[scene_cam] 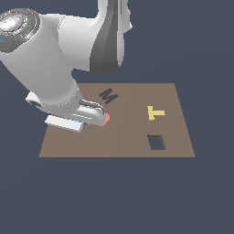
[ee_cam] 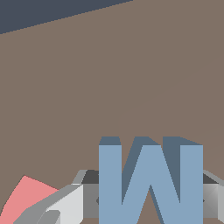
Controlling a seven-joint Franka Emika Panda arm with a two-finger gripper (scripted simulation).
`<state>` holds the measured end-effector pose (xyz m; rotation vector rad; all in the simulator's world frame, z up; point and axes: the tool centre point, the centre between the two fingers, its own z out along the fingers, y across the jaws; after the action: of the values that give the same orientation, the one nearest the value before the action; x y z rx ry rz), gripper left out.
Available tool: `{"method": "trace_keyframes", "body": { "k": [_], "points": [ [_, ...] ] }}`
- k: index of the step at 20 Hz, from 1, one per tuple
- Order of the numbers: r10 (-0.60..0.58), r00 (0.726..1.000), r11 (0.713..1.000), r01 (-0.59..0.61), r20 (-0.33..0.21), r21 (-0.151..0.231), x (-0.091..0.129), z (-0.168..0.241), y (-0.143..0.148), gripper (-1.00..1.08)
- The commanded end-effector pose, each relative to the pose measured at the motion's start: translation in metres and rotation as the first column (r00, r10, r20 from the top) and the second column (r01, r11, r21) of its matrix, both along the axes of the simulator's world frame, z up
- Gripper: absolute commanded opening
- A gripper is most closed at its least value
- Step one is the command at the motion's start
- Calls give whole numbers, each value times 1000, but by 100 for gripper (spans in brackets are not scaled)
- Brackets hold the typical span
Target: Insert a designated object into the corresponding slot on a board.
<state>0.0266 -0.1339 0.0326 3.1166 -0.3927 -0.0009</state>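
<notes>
My gripper (ee_cam: 151, 205) clenched on blue M block (ee_cam: 151, 183): flat, light-blue, sharp-edged letter, top faces darker; grey fingers (ee_cam: 65, 205) press both its sides. In exterior view, my hand low over brown board (scene_cam: 123, 141), near its 9 o'clock edge. M-shaped slot (scene_cam: 108, 95) dark, at board's 11 o'clock, apart from me. Pink heart (ee_cam: 24, 197) just beside one finger.

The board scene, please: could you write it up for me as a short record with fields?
board: brown square panel
blue M block: between the gripper fingers, seen in the wrist view
gripper: low over the board at the exterior view's left; grip contact unclear
M slot: dark recess, empty, toward the far edge
pink piece: beside the gripper
yellow T: on the board
rectangular hole: near the T
</notes>
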Motion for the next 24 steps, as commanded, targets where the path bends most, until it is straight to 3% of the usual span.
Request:
{"method": "trace_keyframes", "body": {
  "k": [1,8,16,24],
  "points": [
    [-57,998,998,57,1,0,-13,1,5,-100],
    [-253,967,967,253,0,0,-54,3,29,-100],
    [-446,895,895,446,0,0,-89,6,62,-100],
    [-559,829,829,559,-1,0,-107,7,88,-100]
  ]
}}
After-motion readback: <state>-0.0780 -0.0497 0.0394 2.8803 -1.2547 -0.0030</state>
